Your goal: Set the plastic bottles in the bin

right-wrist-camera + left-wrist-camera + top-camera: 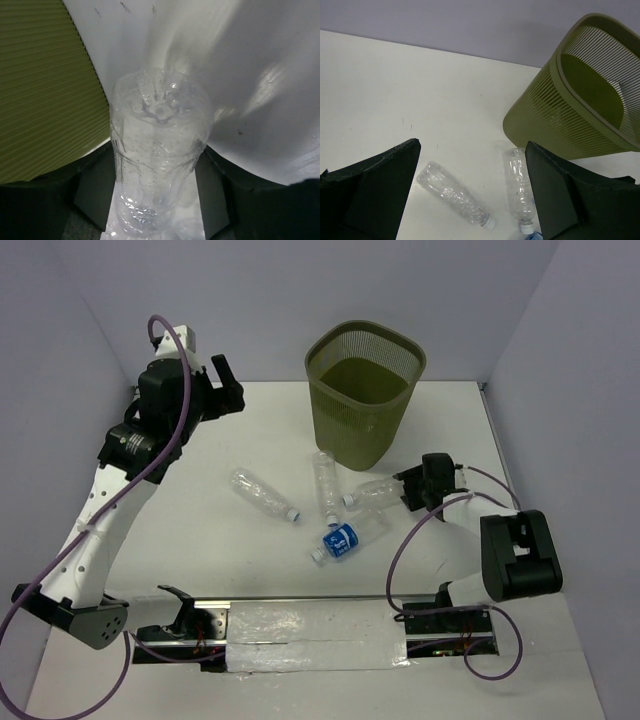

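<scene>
White counter (220, 550): right claw (407, 487) pinches clear plastic bottle (368, 495) at 5 o'clock of bin (360, 430), left claw (228, 382) wide open, empty.

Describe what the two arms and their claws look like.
Both have white links and black joint housings. The left arm has smooth, solid links; the right arm carries a blocky black housing. A purple cable loops along each. The left claw and right claw have wide black fingers.
</scene>
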